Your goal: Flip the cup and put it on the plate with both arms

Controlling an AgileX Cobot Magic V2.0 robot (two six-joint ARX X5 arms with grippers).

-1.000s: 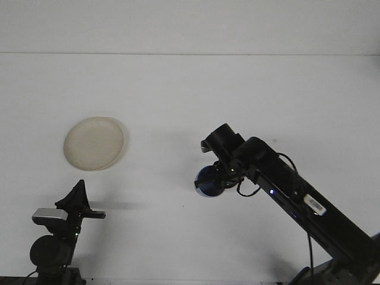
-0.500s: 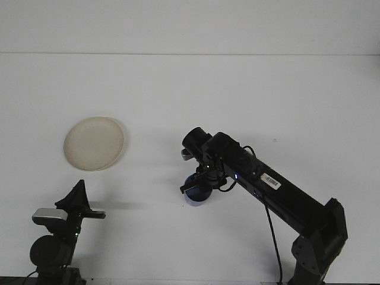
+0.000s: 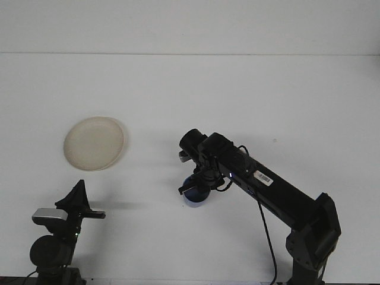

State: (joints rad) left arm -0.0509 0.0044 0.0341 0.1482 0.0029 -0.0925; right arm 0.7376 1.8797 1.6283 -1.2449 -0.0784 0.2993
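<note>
Right arm reaches in from the near right, stretched across the white desk (image 3: 249, 89) toward the middle. Its claw (image 3: 193, 189) is clamped on the blue cup (image 3: 195, 193), which sits low at the desk surface, about midway across and near the front. The cream plate (image 3: 94, 143) lies well apart, off to the left. Left claw (image 3: 80, 199) waits at the near left corner, and its fingers can't be made out from here.
</note>
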